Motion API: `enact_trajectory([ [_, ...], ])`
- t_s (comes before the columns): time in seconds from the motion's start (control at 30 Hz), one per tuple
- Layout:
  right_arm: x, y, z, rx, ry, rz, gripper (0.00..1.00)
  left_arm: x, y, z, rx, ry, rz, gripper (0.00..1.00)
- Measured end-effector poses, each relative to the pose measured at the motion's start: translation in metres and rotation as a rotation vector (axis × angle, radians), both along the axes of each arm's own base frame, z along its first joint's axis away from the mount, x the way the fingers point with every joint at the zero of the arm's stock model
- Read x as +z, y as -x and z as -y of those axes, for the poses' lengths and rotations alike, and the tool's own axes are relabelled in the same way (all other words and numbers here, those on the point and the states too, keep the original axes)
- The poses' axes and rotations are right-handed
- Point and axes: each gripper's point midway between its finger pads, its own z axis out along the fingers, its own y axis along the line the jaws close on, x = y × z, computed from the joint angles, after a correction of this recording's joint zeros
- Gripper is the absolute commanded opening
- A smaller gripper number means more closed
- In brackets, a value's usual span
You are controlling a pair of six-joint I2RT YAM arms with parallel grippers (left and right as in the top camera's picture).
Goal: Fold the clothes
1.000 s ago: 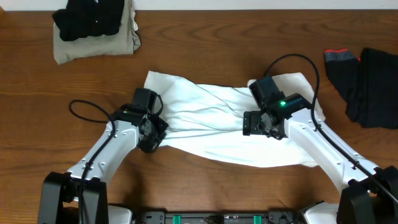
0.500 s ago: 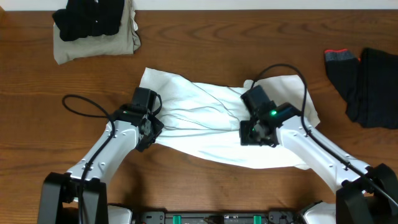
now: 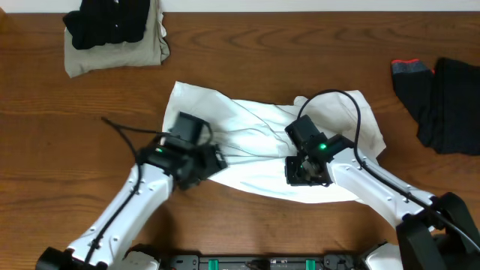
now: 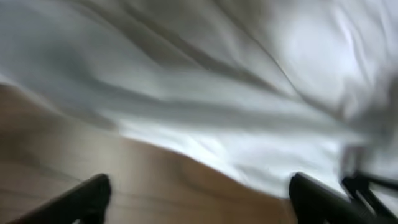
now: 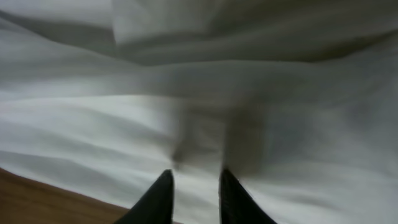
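A large white shirt (image 3: 262, 142) lies crumpled across the middle of the table. My left gripper (image 3: 213, 160) is at the shirt's near left edge and is open. In the left wrist view its fingers (image 4: 92, 194) stand wide apart over bare wood, with the shirt's hem (image 4: 205, 124) just beyond them. My right gripper (image 3: 303, 172) presses down on the shirt's near right part. In the right wrist view the right gripper (image 5: 196, 190) has narrowed over flat white cloth (image 5: 186, 152).
A black garment (image 3: 109, 21) sits on a folded khaki one (image 3: 112, 58) at the far left. More black cloth (image 3: 450, 105) and a dark piece with a red edge (image 3: 411, 69) lie at the right edge. The table's wood (image 3: 247, 45) is bare behind the shirt.
My left gripper has opened, let go of the shirt's edge and swung right. My right gripper has come down and to the left while narrowing onto the cloth.
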Motion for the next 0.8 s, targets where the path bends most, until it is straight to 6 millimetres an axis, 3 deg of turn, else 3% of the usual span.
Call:
enact_trajectory([
  [0.13,-0.011,0.000,0.003,-0.010,0.017,-0.028,0.08,0.000,0.012,0.022,-0.109,0.013,0.004,0.99],
  [0.2,-0.016,0.000,0.007,-0.024,0.025,-0.043,0.06,-0.003,0.014,0.026,-0.131,0.006,0.002,0.92],
  [0.3,-0.020,-0.001,0.012,-0.045,0.030,-0.058,0.04,-0.012,0.012,0.026,-0.141,-0.019,-0.008,0.85],
  [0.57,-0.020,-0.003,0.018,-0.080,0.011,-0.078,0.01,-0.038,-0.010,0.030,-0.174,-0.051,0.024,0.84],
  [0.8,-0.021,-0.004,0.031,-0.127,0.021,-0.102,0.01,-0.046,-0.021,0.019,-0.172,-0.126,0.058,0.84],
])
